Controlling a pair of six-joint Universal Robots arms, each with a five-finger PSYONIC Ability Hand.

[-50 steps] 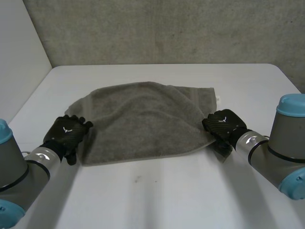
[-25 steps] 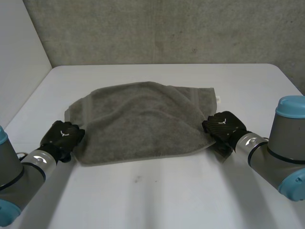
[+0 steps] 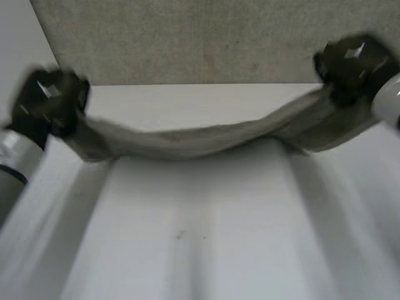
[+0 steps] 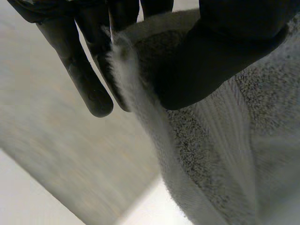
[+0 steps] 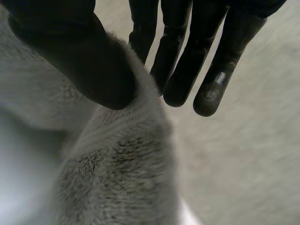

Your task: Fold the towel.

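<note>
Nearest us, the white table surface [image 3: 200,244] lies across the lower half of the frame. Over it, through the middle of the frame, we see the grey terry towel [image 3: 200,142] strung between both hands as a narrow band, sagging at its centre and climbing toward each end. At upper left the black left hand [image 3: 45,100] pinches one end; its thumb [image 4: 220,56] clamps the towel's ribbed hem against nearly straight fingers [image 4: 89,89]. At upper right, higher in the frame, the black right hand [image 3: 351,59] pinches the other end, thumb [image 5: 89,65] pressing the fuzzy edge against its fingers [image 5: 213,79]. Farthest back stands a grey concrete wall [image 3: 187,37].
</note>
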